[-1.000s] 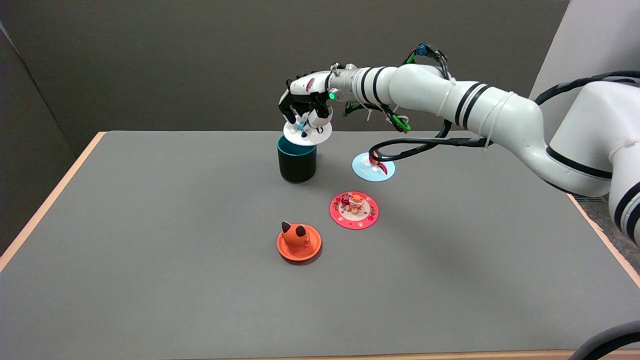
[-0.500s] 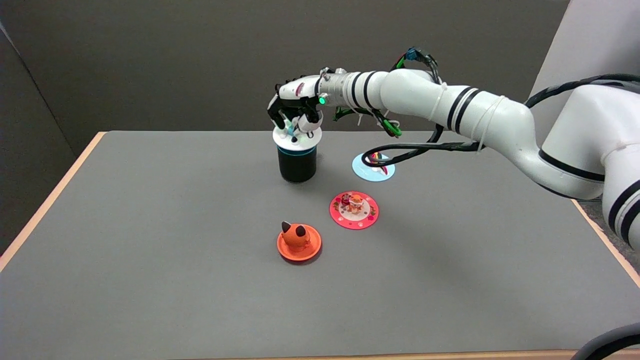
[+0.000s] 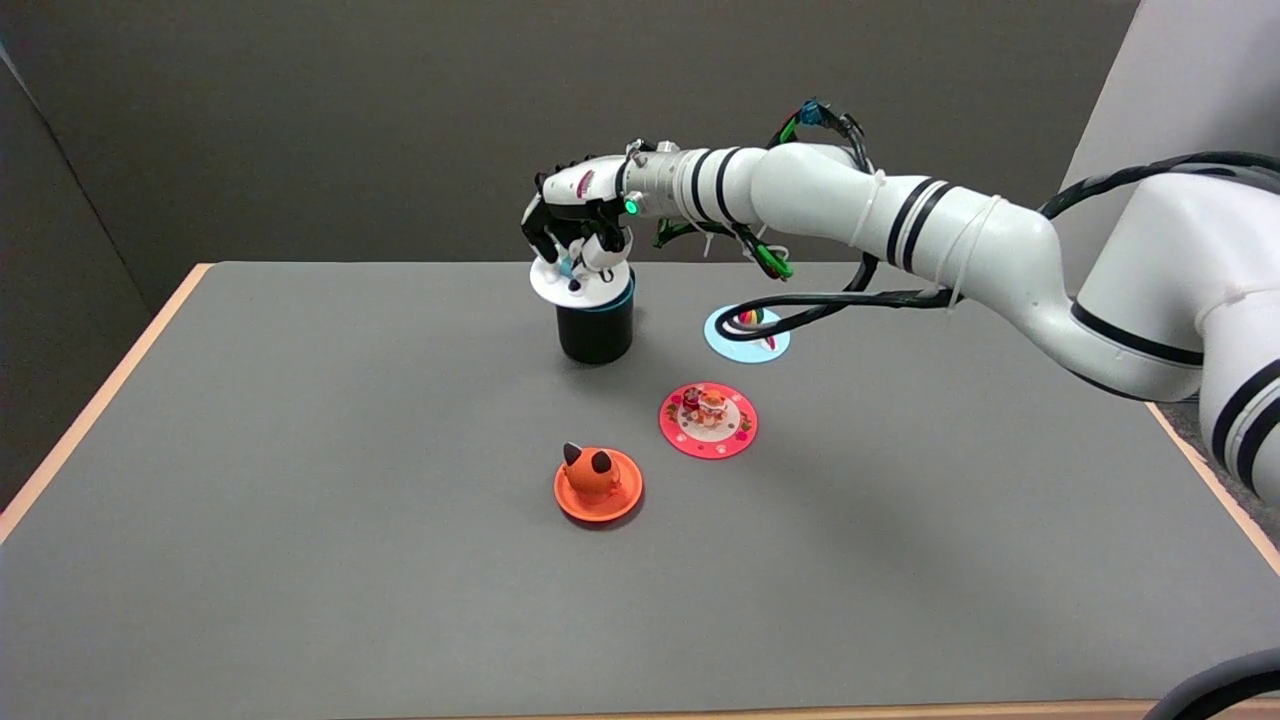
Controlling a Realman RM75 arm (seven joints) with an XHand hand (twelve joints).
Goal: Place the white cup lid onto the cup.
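- At the far middle of the grey table (image 3: 300,560), in the head view, a dark cup (image 3: 596,332) with a teal rim is seen standing upright.
- The white cup lid (image 3: 572,282) is held over the cup's mouth, offset toward the left, so that the teal rim is exposed on the right side.
- The right hand (image 3: 572,215) is closed from above on the lid's small figure knob (the exact finger contact is too small to make out).
- Three other lids are laid flat on the table: a light blue lid (image 3: 747,334) right of the cup, a pink lid (image 3: 708,420) nearer, and an orange lid (image 3: 598,485) nearest.
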